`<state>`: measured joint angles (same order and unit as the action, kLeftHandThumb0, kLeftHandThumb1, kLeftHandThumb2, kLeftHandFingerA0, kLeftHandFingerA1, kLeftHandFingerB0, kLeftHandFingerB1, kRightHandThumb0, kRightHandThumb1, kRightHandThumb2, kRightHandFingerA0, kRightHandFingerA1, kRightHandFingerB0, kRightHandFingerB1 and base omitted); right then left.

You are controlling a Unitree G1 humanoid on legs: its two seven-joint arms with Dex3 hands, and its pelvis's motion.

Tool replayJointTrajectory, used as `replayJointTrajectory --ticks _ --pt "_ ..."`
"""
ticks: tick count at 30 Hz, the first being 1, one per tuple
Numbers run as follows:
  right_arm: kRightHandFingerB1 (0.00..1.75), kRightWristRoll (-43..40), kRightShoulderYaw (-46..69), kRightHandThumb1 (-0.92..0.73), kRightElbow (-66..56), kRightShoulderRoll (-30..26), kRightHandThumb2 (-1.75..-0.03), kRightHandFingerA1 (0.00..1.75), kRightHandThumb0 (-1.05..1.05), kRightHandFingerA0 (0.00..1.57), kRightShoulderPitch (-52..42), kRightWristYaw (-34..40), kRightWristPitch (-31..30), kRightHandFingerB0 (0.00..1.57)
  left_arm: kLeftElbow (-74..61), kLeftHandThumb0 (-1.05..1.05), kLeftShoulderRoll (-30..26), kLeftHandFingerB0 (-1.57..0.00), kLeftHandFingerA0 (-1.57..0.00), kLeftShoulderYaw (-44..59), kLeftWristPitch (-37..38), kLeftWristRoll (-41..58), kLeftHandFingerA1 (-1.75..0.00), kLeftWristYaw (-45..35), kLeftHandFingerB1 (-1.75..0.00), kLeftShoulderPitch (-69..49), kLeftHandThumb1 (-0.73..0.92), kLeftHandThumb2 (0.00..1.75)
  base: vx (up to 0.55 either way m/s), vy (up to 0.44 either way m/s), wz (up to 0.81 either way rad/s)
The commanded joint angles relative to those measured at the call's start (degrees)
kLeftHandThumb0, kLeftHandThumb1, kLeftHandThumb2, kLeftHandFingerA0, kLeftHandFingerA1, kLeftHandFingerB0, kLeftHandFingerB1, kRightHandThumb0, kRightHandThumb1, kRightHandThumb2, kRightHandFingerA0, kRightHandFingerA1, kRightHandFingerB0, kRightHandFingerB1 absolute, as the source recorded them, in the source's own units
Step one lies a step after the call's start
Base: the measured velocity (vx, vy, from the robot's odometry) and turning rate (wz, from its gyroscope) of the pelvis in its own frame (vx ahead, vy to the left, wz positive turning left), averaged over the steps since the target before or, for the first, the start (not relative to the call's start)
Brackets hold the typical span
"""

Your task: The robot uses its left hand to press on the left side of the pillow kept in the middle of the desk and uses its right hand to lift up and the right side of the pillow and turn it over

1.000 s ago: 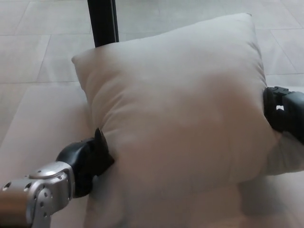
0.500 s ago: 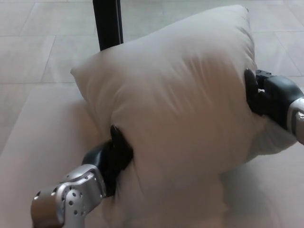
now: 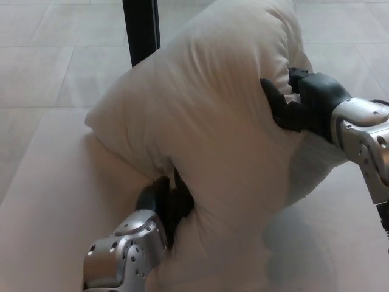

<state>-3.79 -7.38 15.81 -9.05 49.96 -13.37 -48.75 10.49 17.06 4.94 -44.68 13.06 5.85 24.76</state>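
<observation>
A large cream pillow [image 3: 213,121] stands tilted on the pale desk [image 3: 48,201], its right side raised and folding over toward the left. My right hand [image 3: 298,103] is shut on the pillow's raised right edge, thumb pressed into the fabric. My left hand [image 3: 167,204] is dug into the pillow's lower left part near the desk; its fingers are mostly buried in the fabric, so their state is hidden.
A black upright post [image 3: 141,30] stands behind the pillow at the desk's far edge. Beyond it lies a tiled floor [image 3: 42,55]. Bare desk surface shows to the left and at the front right.
My right hand has lifted the pillow's right side up and leftward, so the pillow folds over. My left hand has pushed further right under the pillow's lower left part.
</observation>
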Motion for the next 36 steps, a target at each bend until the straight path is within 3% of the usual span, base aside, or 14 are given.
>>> replayJointTrajectory --ticks 1,6,7,8,11,13,16,18,26,30,31,34,35,36 --pt "0.34 -3.90 -13.41 -0.48 1.40 12.70 -0.59 0.60 -0.91 0.23 -4.25 -8.65 -5.34 0.00 2.04 -0.82 2.55 0.00 0.00 -22.94 6.41 -8.21 -0.28 -4.96 -0.17 -3.76 0.75 1.02 0.00 0.000 0.00" --pt "0.26 -1.99 -17.89 -0.36 1.60 13.17 -0.80 0.82 -0.77 0.41 -8.48 -8.72 -3.95 0.04 -1.41 -0.97 4.29 0.00 0.00 -22.72 3.44 -6.10 -0.10 -2.81 -0.05 -7.24 0.89 1.19 0.00 0.000 0.00" --pt "0.41 -1.22 -19.49 -0.39 1.60 13.32 -0.78 0.78 -0.76 0.28 -9.82 -8.56 -2.95 0.04 -2.38 -0.78 5.12 0.00 -0.19 -22.71 3.44 -5.76 -0.59 -1.50 0.00 -8.68 0.75 0.95 0.00 0.000 0.00" --pt "0.41 -1.00 -19.98 -0.39 1.44 13.45 -0.78 0.78 -0.76 0.28 -10.38 -8.50 -2.71 0.04 -3.00 -0.78 5.77 0.00 -0.19 -22.27 3.67 -5.17 -0.59 -0.83 0.00 -9.67 0.75 0.95 0.00 0.000 0.00" --pt "0.47 -0.42 -20.65 -0.45 2.39 14.64 -0.54 0.93 -0.69 0.38 -11.50 -7.90 -1.77 0.06 -3.78 -0.92 5.10 0.00 -0.08 -22.92 6.43 -4.47 -0.26 -1.36 -0.07 -12.49 0.82 1.11 0.00 0.000 0.00" --pt "0.48 0.36 -23.51 -0.43 2.12 15.46 -0.53 0.95 -0.67 0.35 -13.62 -8.07 -1.08 0.11 1.09 -0.82 12.10 0.00 0.00 -13.17 3.69 1.33 -0.27 2.12 0.00 -12.02 0.80 0.64 0.00 0.000 0.00" --pt "0.56 0.55 -26.34 -0.31 1.43 16.83 -0.69 1.25 -0.74 0.62 -15.28 -8.23 -1.66 0.17 2.97 -1.00 13.43 0.00 0.00 -12.30 4.92 2.35 -0.07 2.28 -0.03 -13.40 0.70 1.04 0.00 0.000 0.00" --pt "0.56 0.81 -27.78 -0.35 1.76 18.30 -0.70 1.26 -0.72 0.76 -16.47 -7.88 -1.69 0.15 3.86 -1.01 12.53 0.00 -0.10 -13.37 5.76 2.19 -0.33 0.85 -0.01 -14.39 0.68 1.03 0.00 0.000 0.00" --pt "0.52 2.00 -28.40 -0.39 4.81 19.70 -0.54 1.37 -0.60 0.48 -18.92 -9.07 0.93 0.21 8.11 -1.05 11.42 0.00 -0.07 -13.18 8.87 2.92 -0.37 -2.02 -0.02 -14.85 0.70 1.04 0.00 0.000 0.00" --pt "0.51 3.13 -28.26 -0.39 5.74 20.21 -0.54 1.55 -0.59 0.58 -19.27 -9.33 2.40 0.21 9.57 -1.05 12.05 0.00 -0.11 -11.78 10.54 4.03 -0.17 -2.20 -0.02 -14.90 0.68 1.02 0.00 0.000 0.00" --pt "0.54 3.18 -28.39 -0.32 5.68 20.44 -0.65 1.43 -0.63 0.78 -19.61 -9.27 1.97 0.20 10.01 -0.88 11.97 0.00 -0.03 -12.12 10.90 3.87 -0.48 -2.39 -0.01 -15.02 0.60 0.93 0.00 0.000 0.00" --pt "0.57 3.60 -28.73 -0.31 5.92 20.77 -0.69 1.25 -0.63 0.73 -19.59 -9.76 1.95 0.19 10.58 -0.88 12.69 0.00 -0.03 -11.12 11.22 4.78 -0.44 -1.95 0.00 -14.96 0.60 0.92 0.00 0.000 0.00" --pt "0.58 3.82 -28.65 -0.31 6.12 20.90 -0.69 1.28 -0.63 0.75 -19.39 -9.97 1.78 0.19 11.22 -1.05 12.23 0.00 -0.10 -11.45 11.92 4.65 -0.18 -2.72 0.00 -14.53 0.69 1.01 0.00 0.000 0.00" --pt "0.57 4.25 -29.23 -0.32 6.33 20.89 -0.70 1.25 -0.64 0.74 -19.04 -10.53 1.70 0.19 11.57 -1.05 11.99 0.00 -0.09 -11.79 12.80 4.57 -0.39 -3.34 -0.02 -14.48 0.69 1.01 0.00 0.000 0.00"
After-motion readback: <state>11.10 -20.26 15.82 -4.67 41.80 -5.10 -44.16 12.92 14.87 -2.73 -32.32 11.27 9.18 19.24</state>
